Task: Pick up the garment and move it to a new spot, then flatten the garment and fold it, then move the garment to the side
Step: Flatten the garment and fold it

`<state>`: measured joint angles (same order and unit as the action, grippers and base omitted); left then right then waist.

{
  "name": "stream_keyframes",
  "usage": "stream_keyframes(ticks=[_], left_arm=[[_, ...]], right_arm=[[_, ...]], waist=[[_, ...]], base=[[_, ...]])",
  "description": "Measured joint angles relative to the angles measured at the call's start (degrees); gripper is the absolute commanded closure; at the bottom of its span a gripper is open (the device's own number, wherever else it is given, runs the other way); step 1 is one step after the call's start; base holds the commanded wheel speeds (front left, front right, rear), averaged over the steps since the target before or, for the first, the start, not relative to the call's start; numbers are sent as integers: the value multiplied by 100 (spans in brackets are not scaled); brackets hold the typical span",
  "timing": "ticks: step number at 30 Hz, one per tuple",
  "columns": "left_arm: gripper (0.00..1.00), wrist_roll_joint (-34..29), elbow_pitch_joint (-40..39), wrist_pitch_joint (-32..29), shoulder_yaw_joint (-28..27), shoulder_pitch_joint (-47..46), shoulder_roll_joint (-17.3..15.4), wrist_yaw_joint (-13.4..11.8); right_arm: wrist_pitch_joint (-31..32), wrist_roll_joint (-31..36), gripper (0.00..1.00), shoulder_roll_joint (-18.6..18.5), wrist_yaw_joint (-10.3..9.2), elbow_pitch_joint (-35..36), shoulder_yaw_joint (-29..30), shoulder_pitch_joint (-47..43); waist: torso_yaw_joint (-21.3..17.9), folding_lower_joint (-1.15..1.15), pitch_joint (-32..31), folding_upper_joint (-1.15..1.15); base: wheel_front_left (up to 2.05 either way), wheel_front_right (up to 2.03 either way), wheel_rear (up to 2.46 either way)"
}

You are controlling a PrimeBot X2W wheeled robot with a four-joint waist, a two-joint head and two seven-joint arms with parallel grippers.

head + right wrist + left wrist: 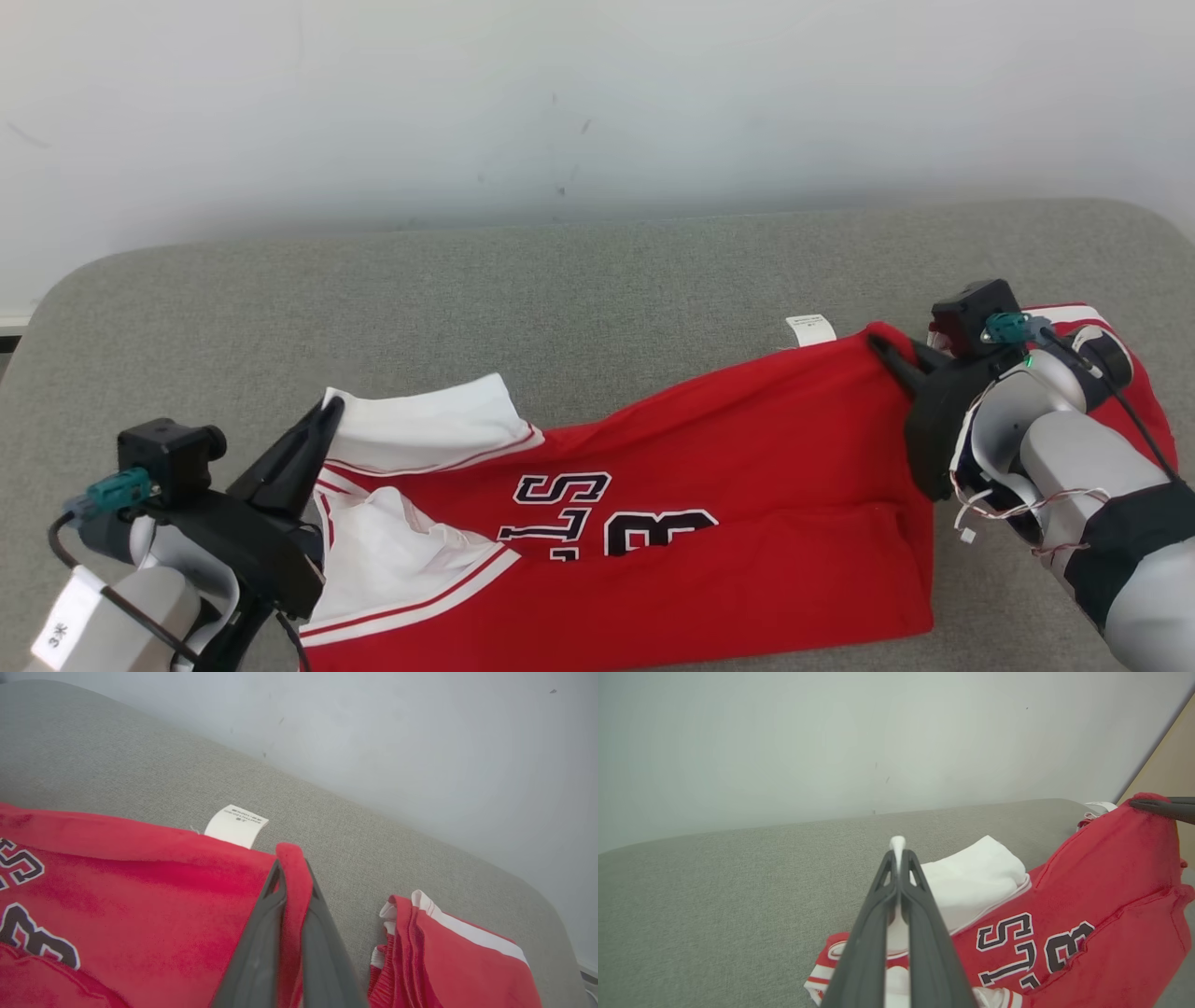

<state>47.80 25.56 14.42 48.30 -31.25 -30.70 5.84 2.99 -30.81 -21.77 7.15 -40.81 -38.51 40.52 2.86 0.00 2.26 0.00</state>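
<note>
Jersey (pixel 728 485): red, white trim, dark lettering face up, stretched lengthwise across the near half of the grey desk (pixel 560 280), its lower part creased and doubled over itself along the near edge. Left claw (pixel 327 415): clenched on the white sleeve edge at the jersey's left end; in the left wrist view white cloth is pinched between the closed fingers and pokes out past the tips. Right claw (pixel 887 355): clenched on a red corner at the right end; in the right wrist view a fold of red cloth runs up between the fingers. A white label (pixel 810 329) sticks out from the far edge just beside that grip. A second red piece (pixel 1144 401) with a white stripe lies at the desk's right end, beneath the right forearm, near the jersey but apart from it. Assessment: the step in hand appears to be folding the jersey lengthwise, with the far edge held raised. To do it well, the claws should draw apart evenly until the far edge is taut, then bring it over the rest of the jersey and lower together so the cloth lands in an even fold. The bunched white sleeve needs to lie flat within the fold. The right arm should avoid dragging the second piece along.
</note>
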Motion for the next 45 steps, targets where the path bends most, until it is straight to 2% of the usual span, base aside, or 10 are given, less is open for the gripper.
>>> stream_keyframes(ticks=[10,21,32,38,45], left_arm=[[100,-98,-159,0,66,188,-37,11],[100,-131,-664,0,-29,695,-134,-141],[100,-475,-825,0,277,1072,-103,-288],[100,-681,-414,-99,491,1096,-38,-289],[100,-593,-157,-186,513,1116,111,-297]], right_arm=[[-107,-377,100,-355,0,485,-689,-266],[-250,-1245,100,-898,0,1104,-1109,-732],[-242,-1648,100,-1042,0,1249,-1296,-962],[-196,-1866,100,-1045,0,1310,-1371,-989],[-145,-1986,100,-1060,0,1284,-1430,-1129]], waist=[[51,0,-26,1],[74,0,-41,1],[101,0,13,1],[102,0,51,1],[77,0,70,1]], base=[[0,0,0],[0,0,0],[0,0,0],[0,0,0],[0,0,0]])
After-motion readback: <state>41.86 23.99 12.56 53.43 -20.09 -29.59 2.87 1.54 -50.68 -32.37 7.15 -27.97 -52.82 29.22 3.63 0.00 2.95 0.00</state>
